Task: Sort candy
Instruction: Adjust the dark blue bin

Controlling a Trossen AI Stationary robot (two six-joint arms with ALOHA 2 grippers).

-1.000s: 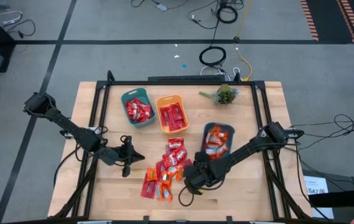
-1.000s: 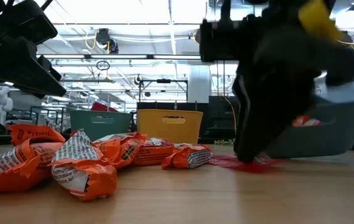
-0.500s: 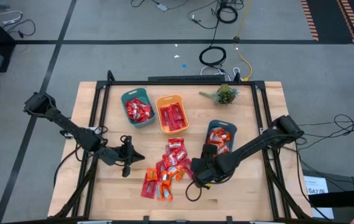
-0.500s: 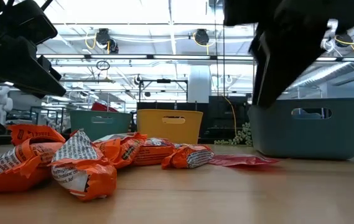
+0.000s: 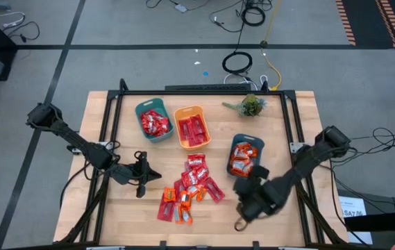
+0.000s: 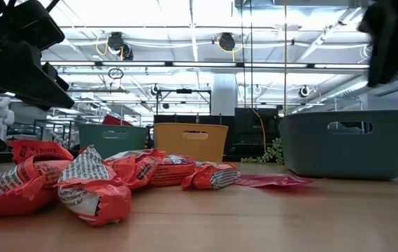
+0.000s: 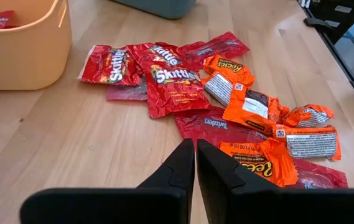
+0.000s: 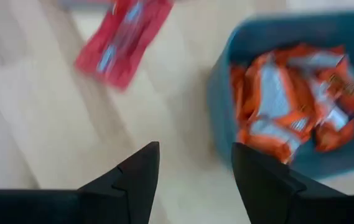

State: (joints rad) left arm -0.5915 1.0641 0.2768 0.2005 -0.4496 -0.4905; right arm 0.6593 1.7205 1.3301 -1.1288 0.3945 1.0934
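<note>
Right gripper (image 5: 251, 201) is empty, fingers spread with nothing between them, hanging over bare table (image 5: 280, 118) just in front of the teal bin (image 5: 244, 157) that holds the orange-wrapped pieces. Left gripper (image 5: 141, 175) is pressed together, holding nothing, parked on the left side of the loose pile. The candy (image 5: 189, 185) left to sort sits mid-table in a loose heap: red packs toward the bins, orange packs toward the front edge, all lying flat and partly overlapping. Two more bins at the back, a teal bin (image 5: 153, 121) and an orange bin (image 5: 191, 128), already have red packs in them. Key relation: the pile lies between the two arms, to the right gripper's left and slightly toward the bins; the nearest piece to it is the red pack (image 5: 212, 189) on the pile's right fringe, long axis running diagonally, away from the heap, so it looks like the cleanest pick. The left gripper's wrist view looks straight over the heap, with the orange packs (image 7: 251, 106) close ahead of its fingers (image 7: 183, 168), so it's better placed for those. Judgement: the right arm takes the fringe pack next, needs to rotate across the short axis.
</note>
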